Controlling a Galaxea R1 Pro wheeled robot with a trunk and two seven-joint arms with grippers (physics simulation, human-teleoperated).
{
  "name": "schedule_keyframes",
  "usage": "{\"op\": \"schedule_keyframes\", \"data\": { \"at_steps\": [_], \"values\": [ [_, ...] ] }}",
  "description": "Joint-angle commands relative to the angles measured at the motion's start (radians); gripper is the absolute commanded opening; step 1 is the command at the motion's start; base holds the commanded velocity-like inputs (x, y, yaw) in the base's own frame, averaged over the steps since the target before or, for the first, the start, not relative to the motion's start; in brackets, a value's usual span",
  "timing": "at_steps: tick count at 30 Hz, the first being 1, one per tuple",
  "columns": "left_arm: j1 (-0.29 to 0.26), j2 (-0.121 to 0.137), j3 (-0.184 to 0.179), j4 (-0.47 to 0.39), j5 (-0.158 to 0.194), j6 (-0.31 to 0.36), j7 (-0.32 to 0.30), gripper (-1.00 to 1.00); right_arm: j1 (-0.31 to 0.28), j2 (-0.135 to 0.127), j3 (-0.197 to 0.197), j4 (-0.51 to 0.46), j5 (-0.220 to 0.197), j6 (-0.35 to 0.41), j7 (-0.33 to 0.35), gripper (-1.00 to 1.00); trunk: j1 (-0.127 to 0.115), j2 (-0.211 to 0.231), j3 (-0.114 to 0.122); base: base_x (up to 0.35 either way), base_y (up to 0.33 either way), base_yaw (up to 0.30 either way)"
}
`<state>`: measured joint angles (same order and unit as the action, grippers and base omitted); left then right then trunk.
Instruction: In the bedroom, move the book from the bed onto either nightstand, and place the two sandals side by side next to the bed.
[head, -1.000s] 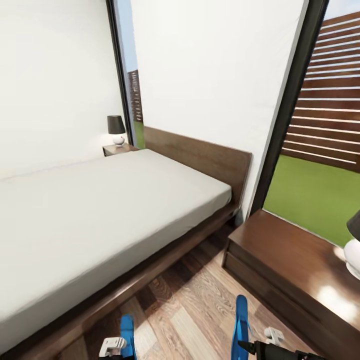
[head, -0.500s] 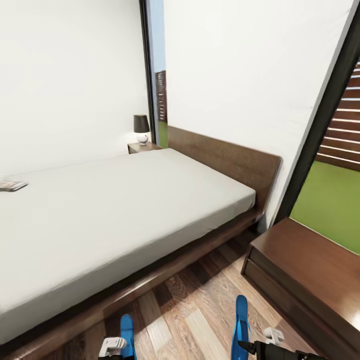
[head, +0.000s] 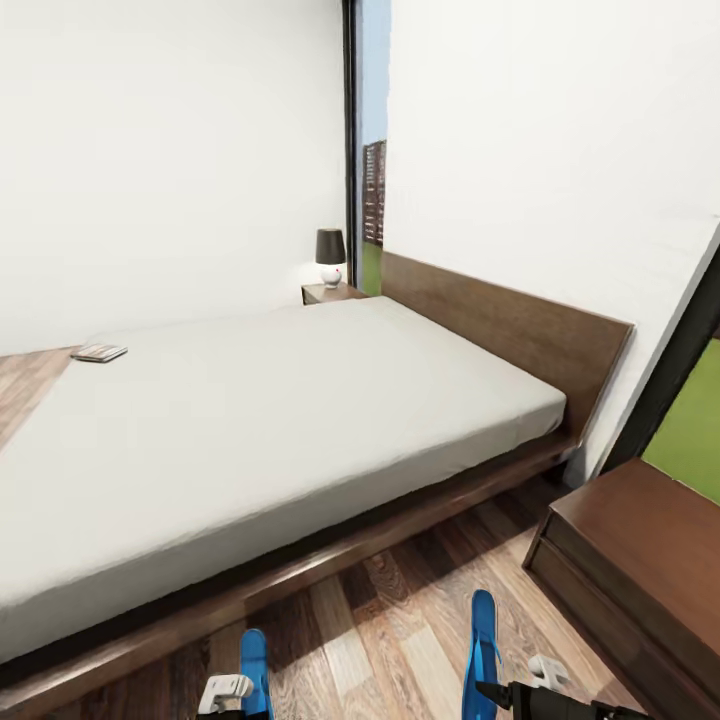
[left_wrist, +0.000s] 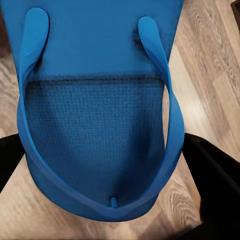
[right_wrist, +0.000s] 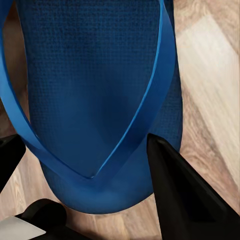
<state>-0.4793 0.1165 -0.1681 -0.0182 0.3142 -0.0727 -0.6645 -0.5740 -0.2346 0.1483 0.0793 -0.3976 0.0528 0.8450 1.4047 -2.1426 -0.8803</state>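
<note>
Each gripper, left (head: 228, 690) & right (head: 520, 685), w/ jaws clamped on a sandal (head: 254, 668), (head: 483, 640); long axes parallel, pointing at the bed (head: 280, 420); book (head: 99, 352) far-left, left arm nearer.

You get bright, even daylight from the window strip (head: 372, 190). A dark shadow lies under the bed (head: 300, 420) frame. Straight edges lean at the head view's margins; wrist views look soft up close.
</note>
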Motion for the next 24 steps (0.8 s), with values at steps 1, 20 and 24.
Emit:
{"op": "schedule_keyframes", "data": {
  "at_steps": [1, 20, 24],
  "values": [
    [-0.001, 0.000, -0.008, 0.001, 0.005, -0.007, -0.001, -1.00, -0.001, 0.000, 0.005, 0.002, -0.012, 0.007, 0.003, -1.00, 0.000, 0.000, -0.001, 0.000, 0.000, 0.293],
    [-0.001, 0.000, -0.009, 0.001, 0.005, -0.007, -0.001, -1.00, -0.001, 0.001, 0.005, 0.002, -0.012, 0.007, 0.003, -1.00, 0.000, 0.000, -0.001, 0.000, 0.000, 0.293],
    [-0.001, 0.000, -0.008, 0.001, 0.005, -0.007, -0.001, -1.00, -0.001, 0.001, 0.005, 0.002, -0.012, 0.007, 0.003, -1.00, 0.000, 0.000, -0.001, 0.000, 0.000, 0.293]
  ]
}}
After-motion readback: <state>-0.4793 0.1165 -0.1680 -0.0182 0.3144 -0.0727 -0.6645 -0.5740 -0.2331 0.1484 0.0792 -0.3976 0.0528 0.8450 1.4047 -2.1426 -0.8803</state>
